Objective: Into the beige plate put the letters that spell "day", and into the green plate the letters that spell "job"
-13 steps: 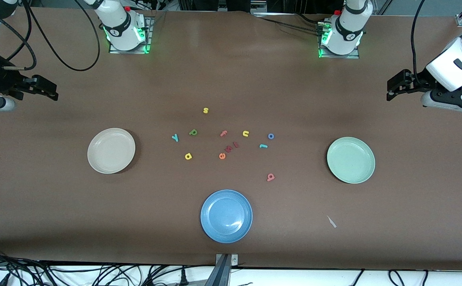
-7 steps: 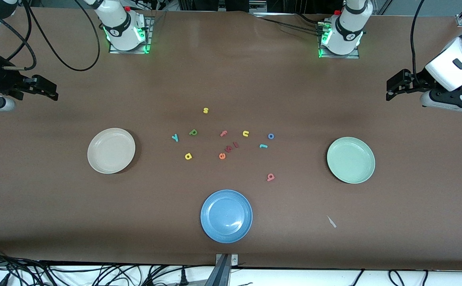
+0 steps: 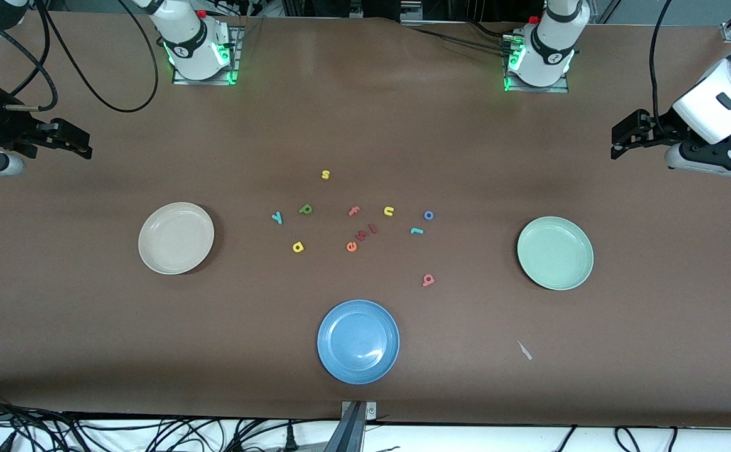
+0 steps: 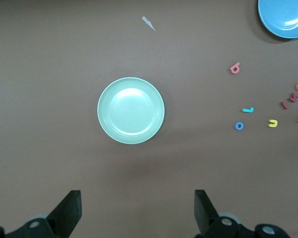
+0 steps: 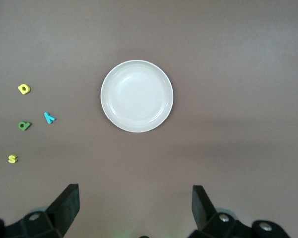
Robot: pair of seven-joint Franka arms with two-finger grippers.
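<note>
Nothing is sorted yet. The beige plate [image 3: 176, 238], toward the right arm's end of the table, and the green plate [image 3: 555, 252], toward the left arm's end, are both sitting empty. Between them all six wanted letters are lying loose on the table: the green d [image 3: 305, 209], yellow a [image 3: 297, 247] and teal y [image 3: 277, 218] nearer the beige plate; the teal j [image 3: 416, 231], blue o [image 3: 429, 215] and salmon b [image 3: 428, 280] nearer the green one. All six placements are remaining.

The left gripper [image 4: 138, 210] is hanging over bare table near the green plate, jaws spread wide, carrying nothing. The right gripper [image 5: 135, 208] is waiting likewise near the beige plate, released and empty.
</note>
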